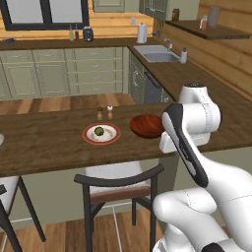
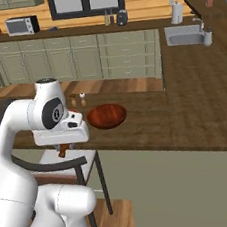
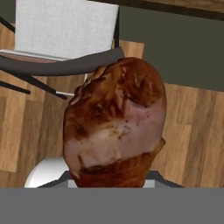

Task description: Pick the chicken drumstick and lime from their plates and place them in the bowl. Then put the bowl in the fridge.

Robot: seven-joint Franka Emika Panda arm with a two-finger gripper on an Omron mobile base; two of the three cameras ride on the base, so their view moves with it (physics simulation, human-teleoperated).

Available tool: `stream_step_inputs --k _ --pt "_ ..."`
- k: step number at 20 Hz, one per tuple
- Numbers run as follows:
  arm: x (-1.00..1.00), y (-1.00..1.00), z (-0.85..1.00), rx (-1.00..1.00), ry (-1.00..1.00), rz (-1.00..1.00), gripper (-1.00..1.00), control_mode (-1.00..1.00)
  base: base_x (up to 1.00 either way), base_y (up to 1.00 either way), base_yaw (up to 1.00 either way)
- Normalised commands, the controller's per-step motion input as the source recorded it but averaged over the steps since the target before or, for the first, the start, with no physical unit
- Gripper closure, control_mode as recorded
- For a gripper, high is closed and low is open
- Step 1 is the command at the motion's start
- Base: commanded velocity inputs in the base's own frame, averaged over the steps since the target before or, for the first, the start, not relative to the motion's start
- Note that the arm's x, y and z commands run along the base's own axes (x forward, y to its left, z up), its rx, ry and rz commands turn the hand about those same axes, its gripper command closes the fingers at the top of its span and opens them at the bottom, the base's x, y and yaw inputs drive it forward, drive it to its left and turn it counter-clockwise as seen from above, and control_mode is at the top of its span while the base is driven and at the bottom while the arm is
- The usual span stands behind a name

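So the chicken drumstick (image 3: 114, 127) is clamped in the gripper (image 2: 63, 150), glossy reddish-brown with a pale pink patch (fat end toward the camera), long axis running along the fingers. It hangs off the counter's (image 1: 49, 142) front edge above the chair (image 3: 65, 35), with the bowl (image 2: 106, 116) farther back on the counter.

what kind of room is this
A home kitchen, rendered rather than real: a sink set in a wooden counter, pale green cabinets along the wall, and a microwave by the window.

text: none legible | labels: none | brands: none | numbers: none | signs: none
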Motion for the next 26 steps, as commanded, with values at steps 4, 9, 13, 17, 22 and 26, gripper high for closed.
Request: stream_step_inputs --k 4,9,13,17,22,26 --pt "0.13 0.0 0.0 0.0 -0.03 0.0 1.0 -1.0 0.0 0.0 0.0" --pt "0.88 0.0 0.25 0.0 -0.1 0.0 1.0 -1.0 0.0 0.0 0.0" --pt "1.0 -0.04 0.21 0.02 0.0 0.0 1.0 -1.0 0.0 0.0 0.0" --pt "1.0 -0.17 0.09 0.03 0.13 0.0 1.0 -1.0 0.0 0.0 0.0" --pt "1.0 -0.02 -0.03 0.0 0.16 0.0 1.0 -1.0 0.0 0.0 0.0" --pt "1.0 -0.05 -0.24 0.0 0.02 -0.05 1.0 -1.0 0.0 0.0 0.0"
